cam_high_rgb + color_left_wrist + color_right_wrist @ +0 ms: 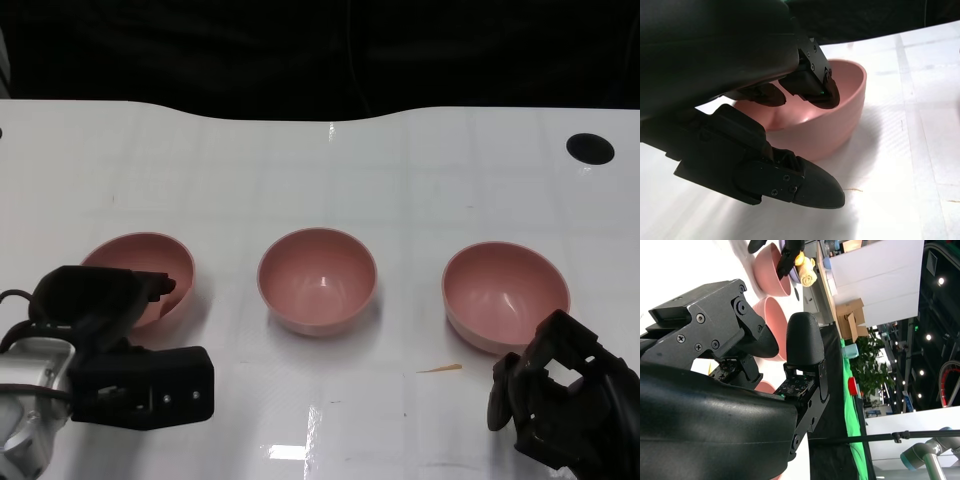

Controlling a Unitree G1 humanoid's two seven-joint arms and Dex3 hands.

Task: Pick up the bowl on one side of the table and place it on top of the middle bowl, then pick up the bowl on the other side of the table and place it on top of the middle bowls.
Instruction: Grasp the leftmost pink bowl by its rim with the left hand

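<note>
The white surface [300, 180] is the biggest thing here, and three pink bowls sit on it in a row. The middle bowl [317, 279] is the one to start from. It stands upright with nothing inside it and nothing touching it.

The left bowl [150, 270] sits well apart from the middle bowl, on the robot's left side. The left robot hand [110, 300] is right at this bowl. In the left wrist view, some black fingers [815, 85] reach over the rim and into the left bowl [840, 115], and another finger lies outside, next to the bowl's wall. The fingers are apart with the rim between them. The pictures do not show if they squeeze the wall yet, so the hold cannot be told. The bowl stands on the surface.

The right bowl [505, 295] sits well apart from the middle bowl on the other side. The right robot hand [560, 395] is just beside it, on the near side. Its fingers are curled but apart, and they hold nothing.

A small tan scrap [440, 370] lies on the surface, near the right bowl. A black round hole [590, 148] is at the far edge of the surface, beyond the right bowl.
</note>
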